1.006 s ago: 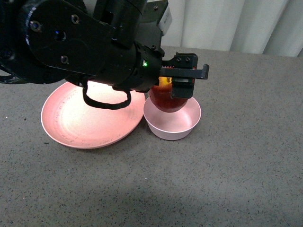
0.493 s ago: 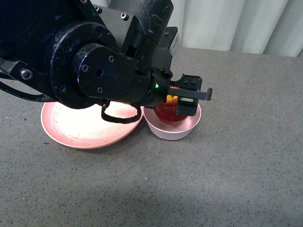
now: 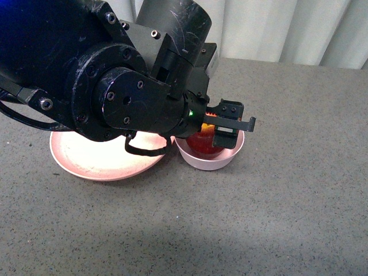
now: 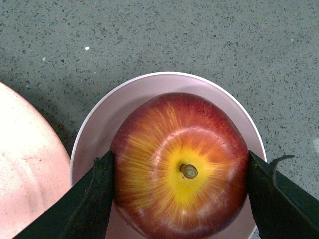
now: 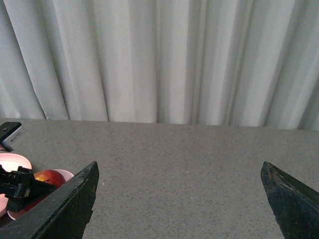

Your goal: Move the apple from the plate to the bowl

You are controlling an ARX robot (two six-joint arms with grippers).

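The dark-red apple (image 3: 204, 141), yellow round its stem, sits low inside the small pale pink bowl (image 3: 210, 161), stem up. My left gripper (image 3: 221, 125) is shut on the apple (image 4: 182, 167), one black finger (image 4: 97, 191) pressed on each side, and the bowl rim (image 4: 149, 82) rings it. To the left of the bowl lies the wide salmon-pink plate (image 3: 86, 161), partly hidden by my left arm and bare where it shows. My right gripper (image 5: 179, 196) hangs open over bare table with nothing between its fingers. From the right wrist view the apple (image 5: 49, 177) shows far off.
A grey speckled tabletop (image 3: 287, 201) stretches around the dishes. White curtains (image 5: 159, 59) hang behind the table's far edge. My bulky black left arm (image 3: 86, 75) covers the left part of the front view.
My left gripper has gone down with the apple, from above the bowl's rim to low inside the bowl. The arm now covers more of the plate.
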